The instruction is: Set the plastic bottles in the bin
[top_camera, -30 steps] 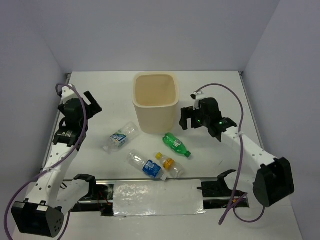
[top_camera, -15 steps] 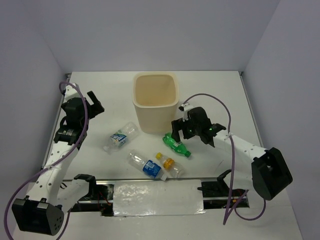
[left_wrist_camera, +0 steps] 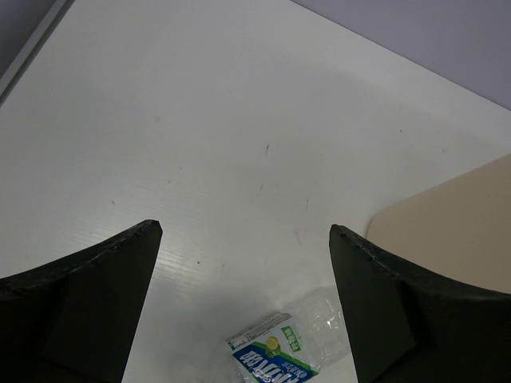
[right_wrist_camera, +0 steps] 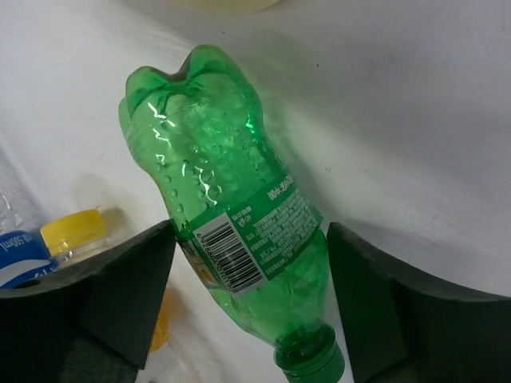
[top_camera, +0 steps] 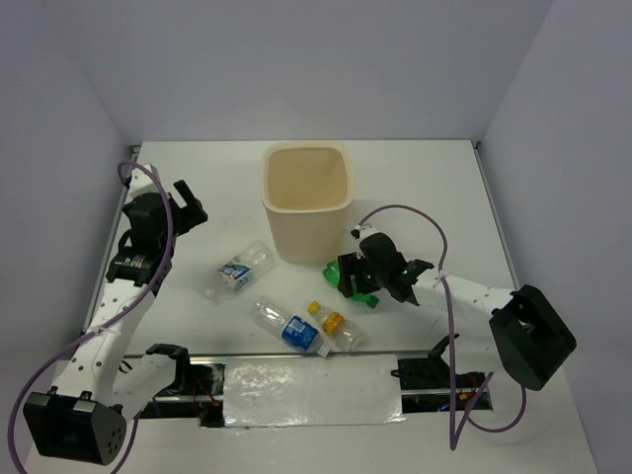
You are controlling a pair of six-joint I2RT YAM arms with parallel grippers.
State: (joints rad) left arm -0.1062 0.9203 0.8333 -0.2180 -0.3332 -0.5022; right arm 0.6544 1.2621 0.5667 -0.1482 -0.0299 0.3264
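The right tool (right_wrist_camera: 247, 235) straddles the green bottle (right_wrist_camera: 207, 159), one finger at each side of its label; whether they pinch it cannot be told. The bottle lies on the counter (top_camera: 425, 188) just near-right of the bin (top_camera: 306, 212). The blue-label bottle (top_camera: 289, 329) and the yellow-capped bottle (top_camera: 334, 324) lie nearer. The left tool (left_wrist_camera: 243, 231) is spread wide above the green-white label bottle (left_wrist_camera: 275, 351).

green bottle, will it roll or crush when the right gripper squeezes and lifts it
The green bottle looks empty and thin-walled, so probably light and apt to dent under a firm squeeze. It lies on its round side, so a nudge would likely roll it. The right gripper straddles its labelled part, where glossy plastic may slip.
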